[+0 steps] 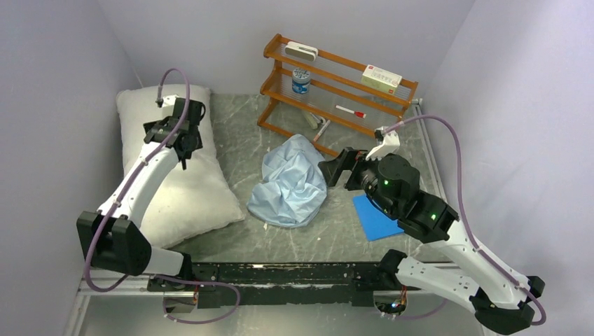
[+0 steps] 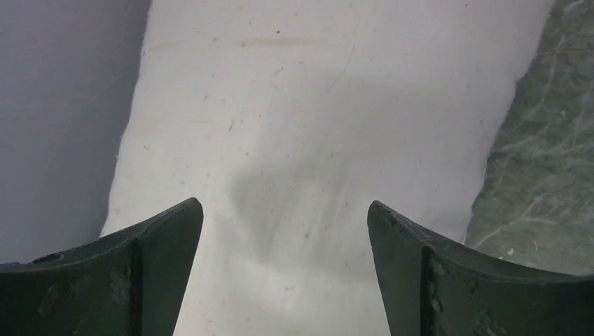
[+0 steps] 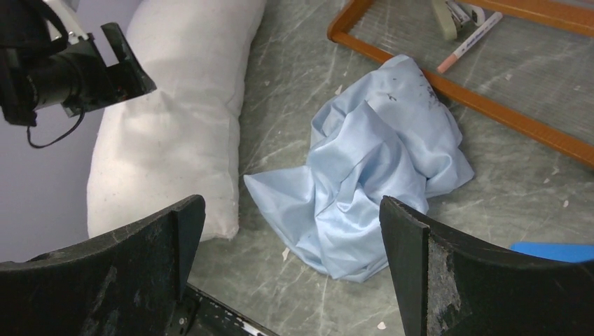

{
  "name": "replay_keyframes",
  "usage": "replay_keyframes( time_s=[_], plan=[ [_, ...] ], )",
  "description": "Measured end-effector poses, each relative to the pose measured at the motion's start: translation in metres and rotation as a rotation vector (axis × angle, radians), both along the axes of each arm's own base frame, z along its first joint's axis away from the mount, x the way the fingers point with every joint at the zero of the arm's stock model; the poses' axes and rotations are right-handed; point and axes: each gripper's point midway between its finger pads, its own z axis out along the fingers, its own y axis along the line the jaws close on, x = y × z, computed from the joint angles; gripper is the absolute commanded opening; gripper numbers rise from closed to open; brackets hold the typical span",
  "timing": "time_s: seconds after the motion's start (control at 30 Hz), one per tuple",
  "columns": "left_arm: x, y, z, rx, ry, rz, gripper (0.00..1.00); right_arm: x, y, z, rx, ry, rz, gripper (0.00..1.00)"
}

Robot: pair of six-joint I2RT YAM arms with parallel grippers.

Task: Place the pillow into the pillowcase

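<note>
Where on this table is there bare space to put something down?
Bare table runs between the pillow and the pillowcase, widening toward the back wall left of the wooden rack. The right side is crowded: blue sheet, right arm, rack.

The pillow point(image 1: 192, 199) lies along the left wall on the grey marbled surface point(image 1: 238, 143), with the left hand point(image 1: 187, 145) over its far half. The crumpled pillowcase point(image 1: 291, 183) sits mid-surface, the right hand point(image 1: 336, 170) just to its right. A blue sheet point(image 1: 375, 218) shows partly beneath the right arm; a wooden rack point(image 1: 336, 84) stands at the back
</note>
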Motion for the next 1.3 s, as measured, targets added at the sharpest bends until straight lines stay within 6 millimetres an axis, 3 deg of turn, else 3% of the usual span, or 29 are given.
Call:
replay_keyframes(
  time_s=[0.37, 0.6, 0.67, 0.73, 0.83, 0.93, 1.1, 1.3],
  plan=[
    [0.030, 0.012, -0.009, -0.079, 0.015, -0.018, 0.93, -0.004, 0.008, -0.002, 0.018, -0.023, 0.051, 1.00],
    [0.041, 0.014, -0.039, -0.113, 0.071, -0.033, 0.89, -0.006, 0.015, 0.001, 0.018, -0.053, 0.103, 1.00],
    [0.042, 0.014, -0.049, -0.114, 0.088, -0.033, 0.72, -0.009, 0.019, -0.001, 0.021, -0.065, 0.136, 1.00],
    [0.044, 0.015, -0.061, -0.112, 0.106, -0.030, 0.43, -0.013, 0.022, -0.005, 0.023, -0.073, 0.169, 1.00],
    [0.045, 0.017, -0.072, -0.111, 0.131, -0.032, 0.07, -0.018, 0.029, -0.007, 0.031, -0.087, 0.221, 1.00],
    [0.047, 0.015, -0.075, -0.121, 0.140, -0.054, 0.05, -0.023, 0.036, -0.005, 0.037, -0.099, 0.271, 1.00],
    [0.046, 0.005, -0.050, -0.177, 0.080, -0.107, 0.05, -0.025, 0.043, 0.000, 0.070, -0.104, 0.297, 0.99],
    [0.034, -0.017, 0.021, -0.277, -0.096, -0.220, 0.05, -0.019, 0.055, -0.002, 0.132, -0.039, 0.277, 0.97]
  ],
)
